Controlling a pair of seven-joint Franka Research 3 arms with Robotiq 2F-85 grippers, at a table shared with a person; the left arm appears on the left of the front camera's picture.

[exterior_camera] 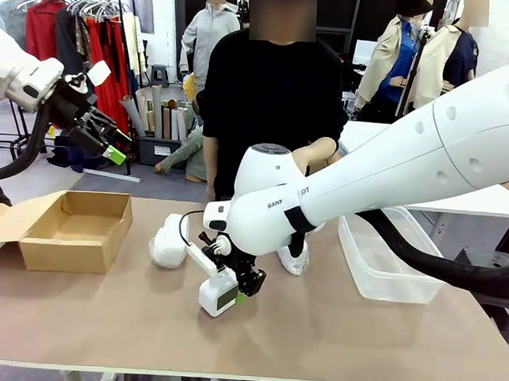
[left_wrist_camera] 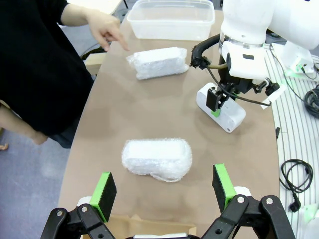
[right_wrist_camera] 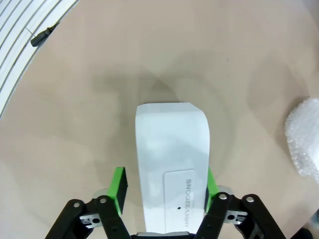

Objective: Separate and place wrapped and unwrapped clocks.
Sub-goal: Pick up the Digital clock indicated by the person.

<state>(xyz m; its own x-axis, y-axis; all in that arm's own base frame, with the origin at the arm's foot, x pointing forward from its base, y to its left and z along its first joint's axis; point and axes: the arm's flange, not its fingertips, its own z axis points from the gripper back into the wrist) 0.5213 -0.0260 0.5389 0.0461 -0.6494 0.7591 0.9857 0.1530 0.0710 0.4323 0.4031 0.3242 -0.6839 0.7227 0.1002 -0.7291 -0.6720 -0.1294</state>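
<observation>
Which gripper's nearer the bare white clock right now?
Right. The right gripper is down at the bare clock, jaws either side of it; the left gripper hangs high at the left, far from it.

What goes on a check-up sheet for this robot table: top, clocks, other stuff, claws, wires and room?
Surface: brown tabletop, flat.
Job's things: bare white rounded digital clock near the front; two bundles in crinkly white padded wrap, one by the box, one behind the right arm.
Clutter: open brown cardboard box on the left, clear plastic tub on the right.
Claws: right claw straddles the clock, a gap showing at one pad; left claw open, raised.
Cables: black wire looped at the right wrist; black cords on the floor.
Surroundings: person in a black top at the far side; clothes rail behind.
</observation>
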